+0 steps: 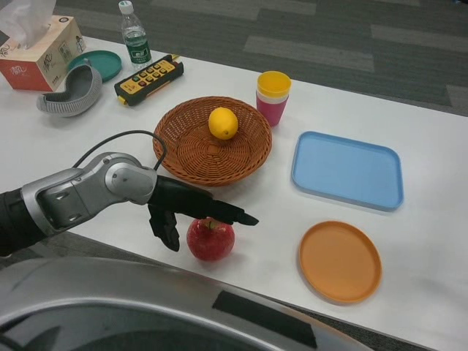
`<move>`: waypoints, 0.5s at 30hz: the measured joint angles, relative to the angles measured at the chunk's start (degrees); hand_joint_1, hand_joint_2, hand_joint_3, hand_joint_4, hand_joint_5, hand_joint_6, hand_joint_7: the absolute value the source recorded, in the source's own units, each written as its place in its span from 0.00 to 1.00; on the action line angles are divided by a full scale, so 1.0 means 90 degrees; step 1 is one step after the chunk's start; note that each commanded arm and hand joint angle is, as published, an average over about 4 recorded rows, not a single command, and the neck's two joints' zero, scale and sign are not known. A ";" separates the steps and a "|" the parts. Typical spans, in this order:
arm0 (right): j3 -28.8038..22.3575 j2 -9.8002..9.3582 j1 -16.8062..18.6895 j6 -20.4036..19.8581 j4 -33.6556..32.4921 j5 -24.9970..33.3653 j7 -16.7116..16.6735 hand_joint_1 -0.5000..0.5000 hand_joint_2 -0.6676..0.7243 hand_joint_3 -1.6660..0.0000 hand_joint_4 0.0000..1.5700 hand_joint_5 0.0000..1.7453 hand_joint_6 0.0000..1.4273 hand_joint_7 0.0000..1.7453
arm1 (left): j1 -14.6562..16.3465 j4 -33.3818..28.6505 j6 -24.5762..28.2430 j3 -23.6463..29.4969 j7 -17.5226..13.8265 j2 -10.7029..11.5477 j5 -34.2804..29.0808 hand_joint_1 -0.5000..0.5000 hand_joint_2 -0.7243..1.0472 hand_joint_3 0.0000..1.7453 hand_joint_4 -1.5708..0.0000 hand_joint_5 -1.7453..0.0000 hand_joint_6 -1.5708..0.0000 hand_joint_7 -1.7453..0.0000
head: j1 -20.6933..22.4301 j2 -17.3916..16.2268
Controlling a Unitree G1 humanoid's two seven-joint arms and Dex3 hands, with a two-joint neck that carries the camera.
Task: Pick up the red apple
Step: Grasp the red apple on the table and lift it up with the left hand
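Note:
The red apple [212, 242] stands on the white table [88, 146] near its front edge. My left hand [186, 207] reaches in from the left and hangs over it. Its long fingers [232, 216] stretch straight across the apple's top, and the other fingers point down by the apple's left side. The fingers are apart and have not closed around the fruit; whether they touch its top I cannot tell. My right hand is out of view.
Behind the apple is a wicker basket [189, 157] holding a lemon [223, 123]. Stacked cups [273, 97], a blue tray [348, 170] and an orange plate [340, 261] lie to the right. A yellow remote [149, 79], bottle [134, 36], tissue box [40, 53] and grey bowl [71, 93] stand far left.

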 measured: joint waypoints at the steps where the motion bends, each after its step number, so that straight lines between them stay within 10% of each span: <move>1: -0.0001 0.0000 0.0000 0.0000 0.0000 0.0000 0.0000 0.08 1.00 1.00 0.00 0.00 0.00 0.00 | 0.0001 0.0000 -0.0001 -0.0006 0.0000 -0.0030 0.0069 1.00 1.00 0.00 1.00 1.00 1.00 1.00 | -0.0003 -0.0004; 15: -0.0007 -0.0002 0.0003 0.0000 0.0004 0.0001 -0.0001 0.08 1.00 1.00 0.00 0.00 0.00 0.00 | 0.0007 0.0115 -0.0104 -0.0196 0.0000 -0.0462 0.0207 1.00 1.00 0.00 1.00 1.00 1.00 1.00 | -0.0010 -0.0023</move>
